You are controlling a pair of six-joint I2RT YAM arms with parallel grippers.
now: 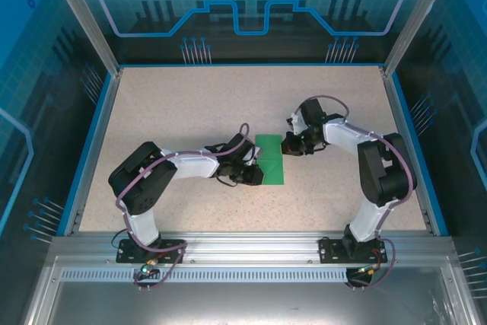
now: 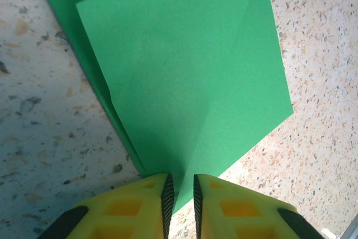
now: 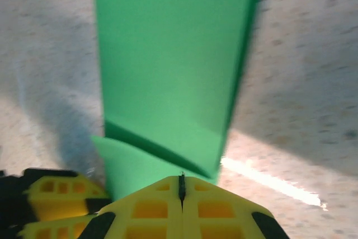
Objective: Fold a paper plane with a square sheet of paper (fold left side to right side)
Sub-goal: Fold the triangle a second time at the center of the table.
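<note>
1. Left gripper, seen from the top camera, sits at the near part of the left edge of the green paper. The paper lies folded into an oblong near the middle of the speckled table. The right gripper is at the far part of the paper's right edge. Both sets of fingertips are small, dark and merged with the wrists, so how the jaws stand is unreadable from up there

2. In the left wrist view, the left gripper has its yellow fingers almost together, with a narrow slit left between the black pads. A corner of the green paper runs down into that slit and under the finger ends. The fingers are cut off by the bottom edge, and I cannot tell whether the pads nip the paper or only rest over it. The paper shows two layers, the upper one offset over a strip of the lower along the left, and its far end is cut off at the top

3. The right wrist view is blurred. The right gripper is pressed fully together, with only a hairline seam between its fingers. The tips meet the near edge of the green paper, where one layer lifts off another. Whether a layer is caught in the seam I cannot tell. A yellow and black piece at lower left is cut off by the frame and blurred, but it is the left gripper
</note>
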